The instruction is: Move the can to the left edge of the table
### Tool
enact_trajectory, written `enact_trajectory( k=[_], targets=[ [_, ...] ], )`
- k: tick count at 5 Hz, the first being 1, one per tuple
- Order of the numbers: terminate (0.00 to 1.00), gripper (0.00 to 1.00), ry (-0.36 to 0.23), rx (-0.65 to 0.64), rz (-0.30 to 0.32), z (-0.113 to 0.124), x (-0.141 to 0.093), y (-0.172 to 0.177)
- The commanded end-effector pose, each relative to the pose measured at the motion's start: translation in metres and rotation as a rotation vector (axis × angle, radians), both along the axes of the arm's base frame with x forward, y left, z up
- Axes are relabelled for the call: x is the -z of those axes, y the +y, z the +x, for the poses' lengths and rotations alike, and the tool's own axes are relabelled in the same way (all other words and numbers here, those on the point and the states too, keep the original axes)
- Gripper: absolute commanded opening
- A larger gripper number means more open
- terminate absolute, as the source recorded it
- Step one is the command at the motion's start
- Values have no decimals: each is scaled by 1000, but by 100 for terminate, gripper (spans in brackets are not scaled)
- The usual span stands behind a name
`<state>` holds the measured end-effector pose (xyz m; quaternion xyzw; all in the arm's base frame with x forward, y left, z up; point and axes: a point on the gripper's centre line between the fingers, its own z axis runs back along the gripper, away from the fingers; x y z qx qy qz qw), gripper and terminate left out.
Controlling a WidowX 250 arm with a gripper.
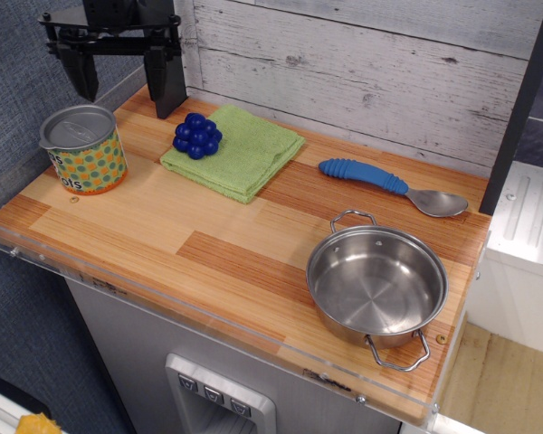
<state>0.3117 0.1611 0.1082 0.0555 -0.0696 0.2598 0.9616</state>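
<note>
The claw (122, 77) is cut off by the top edge, so only its two dark fingers and crossbar show; the arm above is out of view. The can (77, 149) has dark lettering low on its label that curves away and is too small to read. The counter (208, 258) shows its near right corner just above the bottom edge.
</note>
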Motion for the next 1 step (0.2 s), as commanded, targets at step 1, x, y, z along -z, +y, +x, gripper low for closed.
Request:
enact_trajectory(
  k=[1],
  targets=[
    [100,100,-82,44,60,-2,-32,9]
  ],
)
